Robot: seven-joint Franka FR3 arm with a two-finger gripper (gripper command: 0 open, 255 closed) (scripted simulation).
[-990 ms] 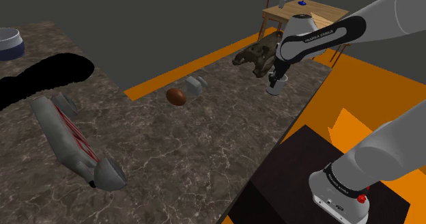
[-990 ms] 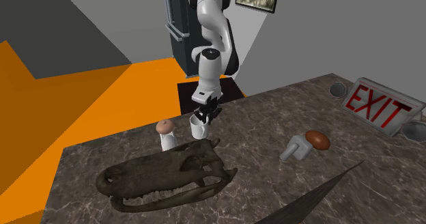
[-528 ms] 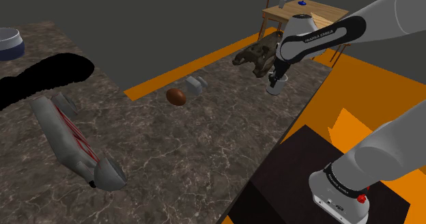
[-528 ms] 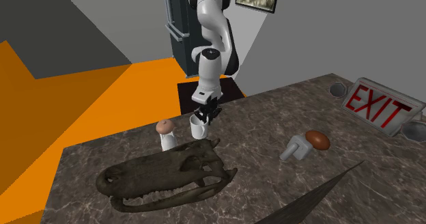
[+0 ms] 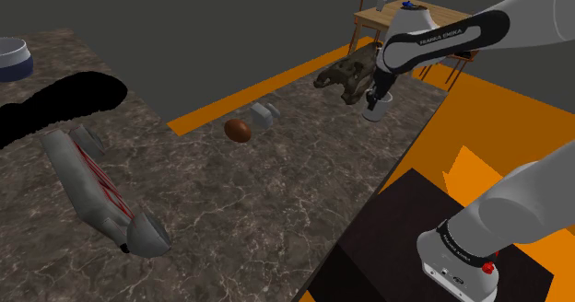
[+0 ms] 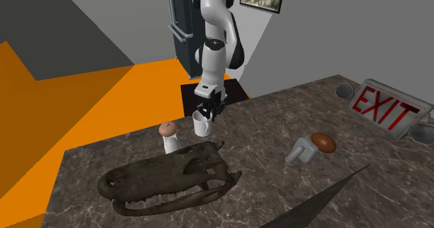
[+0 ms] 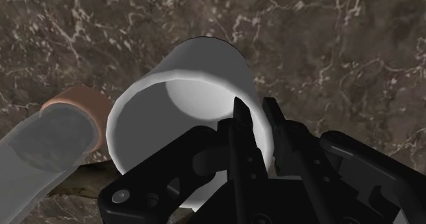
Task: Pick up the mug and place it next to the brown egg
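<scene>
A plain white mug (image 5: 372, 114) (image 6: 202, 128) hangs just above the dark marble worktop (image 5: 258, 190), close to its edge beside the stand. My black gripper (image 5: 374, 99) (image 6: 207, 113) comes down on it from above and is shut on its rim. In the wrist view one finger is inside the mug (image 7: 194, 79) and the other outside, the gripper (image 7: 256, 112) clasping the wall between them. The brown egg (image 5: 238, 130) (image 6: 323, 142) lies further along the worktop, touching a small grey object (image 5: 264, 114) (image 6: 301, 151).
A dark reptile skull (image 5: 348, 73) (image 6: 167, 179) lies close to the mug, with a brown-capped mushroom figure (image 6: 167, 136) (image 7: 68, 120) beside them. An EXIT sign (image 5: 88, 180) (image 6: 382, 105) lies beyond the egg. A black area (image 5: 55, 107) cuts into the worktop.
The arm has risen a little and the mug has come up with it, off the worktop. The fingers finished closing on the rim.
</scene>
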